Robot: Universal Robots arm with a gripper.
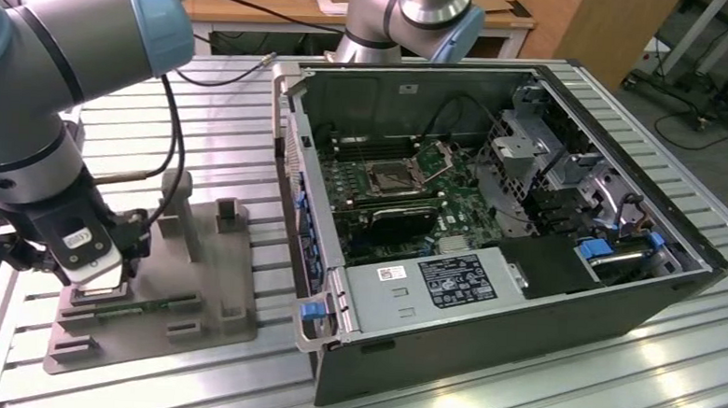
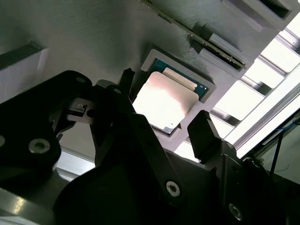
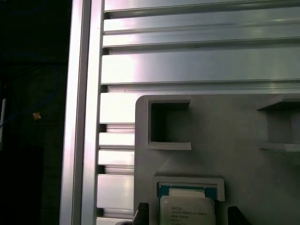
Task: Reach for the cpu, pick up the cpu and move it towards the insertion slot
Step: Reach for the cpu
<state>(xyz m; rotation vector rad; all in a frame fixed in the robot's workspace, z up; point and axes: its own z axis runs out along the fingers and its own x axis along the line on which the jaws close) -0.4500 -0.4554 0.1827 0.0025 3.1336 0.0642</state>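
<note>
Below, cpu (image 2: 164, 102) in tray (image 1: 217, 288) on slatted table (image 1: 516, 399).

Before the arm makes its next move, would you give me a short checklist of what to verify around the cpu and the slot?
1. Gripper open: ok, its fingers stand apart.
2. Gripper centred on the cpu: ok, one finger on each side of it in the second wrist view.
3. Cpu lying flat in its recess of the grey tray: ok.
4. Fingertips level with the cpu's edges: cannot tell.
5. Insertion slot uncovered: ok, its metal flap looks raised.
6. Memory stick apart from the fingers: ok.
</note>
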